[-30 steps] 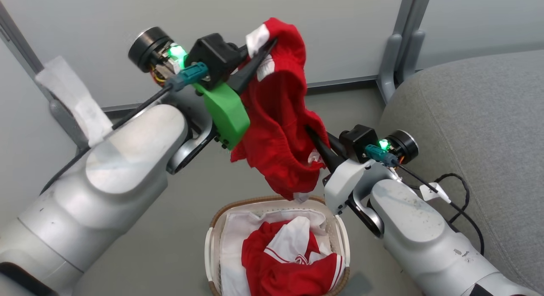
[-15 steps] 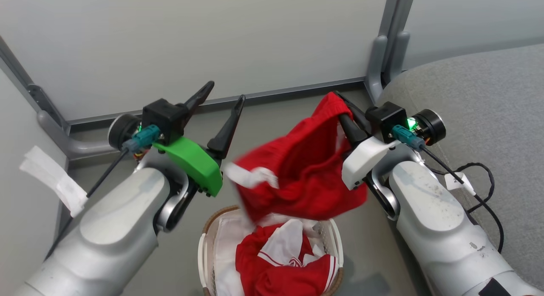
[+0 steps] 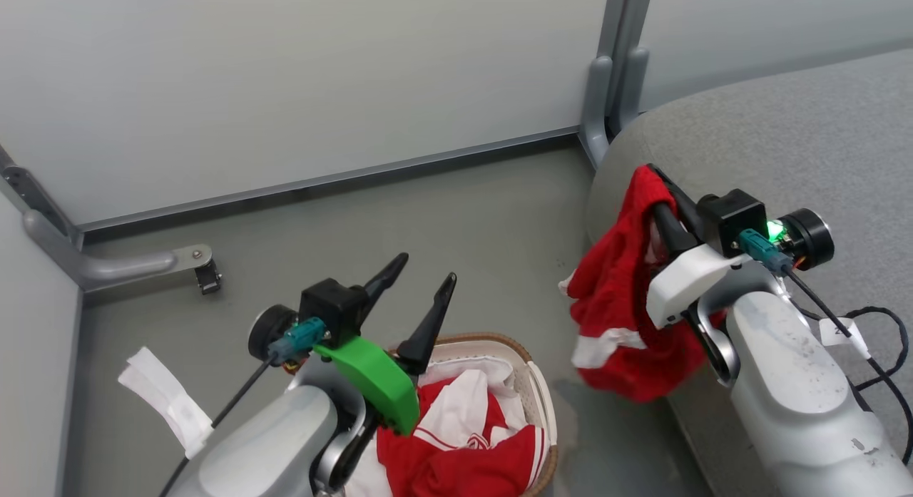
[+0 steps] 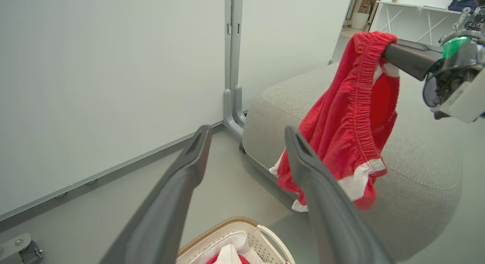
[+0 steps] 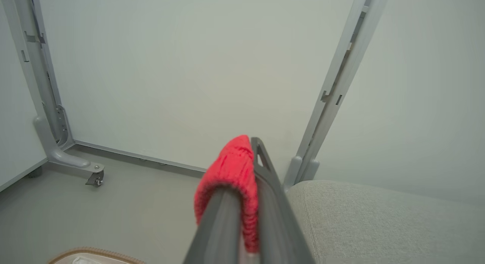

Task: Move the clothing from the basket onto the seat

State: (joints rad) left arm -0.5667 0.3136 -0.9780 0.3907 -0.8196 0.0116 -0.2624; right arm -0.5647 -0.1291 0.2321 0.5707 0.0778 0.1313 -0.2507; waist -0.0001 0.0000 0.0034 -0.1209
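**Head view.** The left gripper (image 3: 426,267) stood with its fingers spread and nothing between them, low over the far rim of the basket (image 3: 499,339). A second earlier both grippers had held the red garment (image 3: 613,319) stretched high above the basket. Half a second earlier the left had let go. Now the right gripper (image 3: 655,190) alone carried it, clamped on the waistband, and had swung it across to the rounded edge of the seat (image 3: 784,140). The camera had turned as well, so part of that shift was the view's own. The garment hung beside the seat's flank, not on top. More clothing (image 3: 463,461), red with white panels, lay in the basket. Judgement: the hand-over was done and one piece nearly delivered, with at least one more to fetch. The left looked placed for that.

**Left wrist view.** Its own fingers were wide apart and empty. This view added what the head view lacked. The elastic waistband was looped over the right gripper's finger, and the garment (image 4: 352,116) dangled before the seat's side with its hem above the floor (image 4: 227,180). I could not tell whether the cloth touched the upholstery.

**Right wrist view.** The fingers were nearly together with a fold of red waistband (image 5: 231,169) pinched between them, a grip the cloth masked in the head view. The seat top lay ahead, lower right. Judgement: the garment needed carrying further over the cushion before release, or it might slide to the floor.
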